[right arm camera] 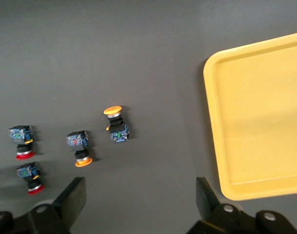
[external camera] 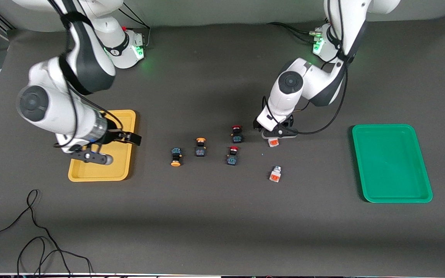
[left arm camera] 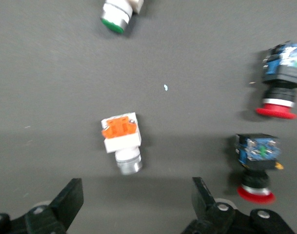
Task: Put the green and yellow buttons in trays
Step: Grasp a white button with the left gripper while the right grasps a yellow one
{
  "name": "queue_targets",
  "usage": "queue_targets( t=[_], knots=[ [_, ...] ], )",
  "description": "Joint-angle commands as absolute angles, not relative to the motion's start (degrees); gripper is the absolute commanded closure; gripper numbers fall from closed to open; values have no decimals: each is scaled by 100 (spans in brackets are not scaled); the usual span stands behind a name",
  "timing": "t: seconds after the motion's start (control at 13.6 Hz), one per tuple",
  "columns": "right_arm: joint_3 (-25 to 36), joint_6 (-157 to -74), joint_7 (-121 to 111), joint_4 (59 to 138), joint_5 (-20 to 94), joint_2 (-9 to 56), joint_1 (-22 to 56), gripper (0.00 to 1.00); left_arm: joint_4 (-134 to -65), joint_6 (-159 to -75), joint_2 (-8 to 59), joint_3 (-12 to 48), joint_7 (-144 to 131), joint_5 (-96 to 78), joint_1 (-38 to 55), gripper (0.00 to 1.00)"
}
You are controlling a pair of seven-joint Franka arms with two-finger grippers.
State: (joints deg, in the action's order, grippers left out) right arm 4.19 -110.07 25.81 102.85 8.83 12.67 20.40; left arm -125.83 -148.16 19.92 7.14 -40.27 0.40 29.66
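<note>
Cables [external camera: 33, 231] lay nearest the camera on the bench [external camera: 222, 224]. Nothing was sorted yet: both trays, yellow [external camera: 124, 162] and green [external camera: 392, 162], were empty. One white switch [left arm camera: 121, 141] lay just below the open, empty left tool [external camera: 279, 133], the other [external camera: 275, 174] close by. Both yellow-capped switches [external camera: 176, 156] [external camera: 200, 147] lay between the tools. The right tool [external camera: 91, 156] hung open and empty over the yellow tray. No writing was readable.
</note>
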Motion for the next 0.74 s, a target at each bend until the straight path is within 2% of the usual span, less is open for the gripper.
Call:
queue_targets(
  t=[0.0, 0.29, 0.66],
  knots=[
    [483, -11520, 2925, 10477, 1002, 1501, 2337, 0, -12604, -15292, 2354, 694, -3685, 97, 2804, 1],
    [483, -12469, 3383, 10547, 1011, 2187, 2680, 0, -12498, -15424, 2653, 686, -3436, 88, 2540, 1],
    [475, -13279, 3393, 10521, 1011, 3039, 2909, 0, -12437, -15407, 2663, 712, -3822, 35, 2601, 5]
  ],
)
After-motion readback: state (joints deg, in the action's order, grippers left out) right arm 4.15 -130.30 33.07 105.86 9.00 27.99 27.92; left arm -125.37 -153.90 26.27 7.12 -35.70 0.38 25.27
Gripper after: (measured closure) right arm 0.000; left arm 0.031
